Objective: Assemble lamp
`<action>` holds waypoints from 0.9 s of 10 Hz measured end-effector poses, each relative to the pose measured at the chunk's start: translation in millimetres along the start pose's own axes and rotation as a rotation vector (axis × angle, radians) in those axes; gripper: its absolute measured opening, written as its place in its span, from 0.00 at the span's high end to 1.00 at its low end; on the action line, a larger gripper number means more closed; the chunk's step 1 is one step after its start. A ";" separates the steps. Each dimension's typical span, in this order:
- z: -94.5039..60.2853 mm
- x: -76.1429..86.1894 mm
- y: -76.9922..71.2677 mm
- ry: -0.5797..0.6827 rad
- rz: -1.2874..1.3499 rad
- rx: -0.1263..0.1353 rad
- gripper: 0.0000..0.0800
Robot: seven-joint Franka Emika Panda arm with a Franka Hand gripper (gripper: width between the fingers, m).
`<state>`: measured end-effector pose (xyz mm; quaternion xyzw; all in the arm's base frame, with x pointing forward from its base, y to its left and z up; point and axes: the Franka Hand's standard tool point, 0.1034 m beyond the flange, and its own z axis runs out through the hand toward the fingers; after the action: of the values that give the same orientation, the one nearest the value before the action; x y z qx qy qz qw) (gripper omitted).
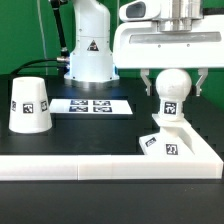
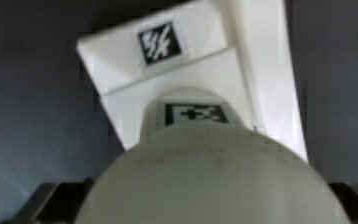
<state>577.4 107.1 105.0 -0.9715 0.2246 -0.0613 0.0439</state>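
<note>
A black tabletop under a green backdrop carries the lamp parts. The bulb (image 1: 172, 90) stands stem-down on the base (image 1: 185, 132), which sits in the corner of the white border wall (image 1: 70, 168), probably so it cannot slide while the stem seats. The gripper (image 1: 173, 82) straddles the bulb, and its pads grip it. The shade (image 1: 30, 105) waits well apart at the exterior view's left, beyond the marker board (image 1: 92, 105), and nothing stands between.

Robotics lab: black table (image 1: 100, 135), green backdrop (image 1: 20, 30), tagged marker board (image 1: 90, 104), white robot arm base (image 1: 90, 55).
</note>
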 end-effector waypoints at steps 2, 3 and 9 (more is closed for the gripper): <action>0.6 -0.8 -0.2 0.001 0.070 0.008 0.28; 0.6 -0.9 -0.3 -0.005 0.158 0.015 0.28; 0.6 -0.7 5.3 -0.109 0.703 0.039 0.28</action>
<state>574.5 102.7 103.8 -0.8357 0.5412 0.0052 0.0930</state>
